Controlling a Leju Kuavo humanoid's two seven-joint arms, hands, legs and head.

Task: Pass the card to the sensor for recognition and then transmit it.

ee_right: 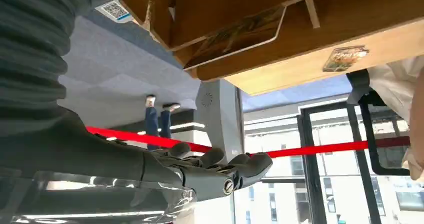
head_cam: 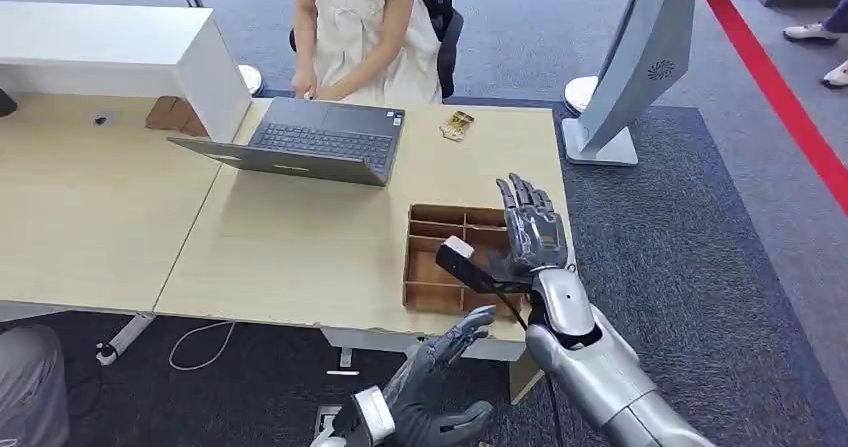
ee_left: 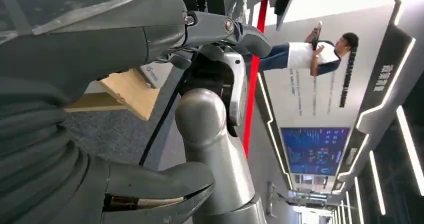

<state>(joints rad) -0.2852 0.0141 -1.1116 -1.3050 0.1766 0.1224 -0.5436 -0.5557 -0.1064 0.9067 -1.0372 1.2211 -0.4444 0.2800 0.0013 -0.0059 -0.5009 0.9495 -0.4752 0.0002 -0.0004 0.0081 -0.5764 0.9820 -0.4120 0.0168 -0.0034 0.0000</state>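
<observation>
- Head view: right hand (head_cam: 532, 232) spread above the cardboard divider tray (head_cam: 422, 267), holding nothing; left hand (head_cam: 425, 392) loosely open below the table edge. A card (head_cam: 457, 125) lies beyond the tray, near the laptop (head_cam: 320, 142).
- Left wrist view: left hand empty.
- Right wrist view: a card (ee_right: 235, 33) in the tray looks thin, stiff and light; pinch its edge. Dividers crowd it.
</observation>
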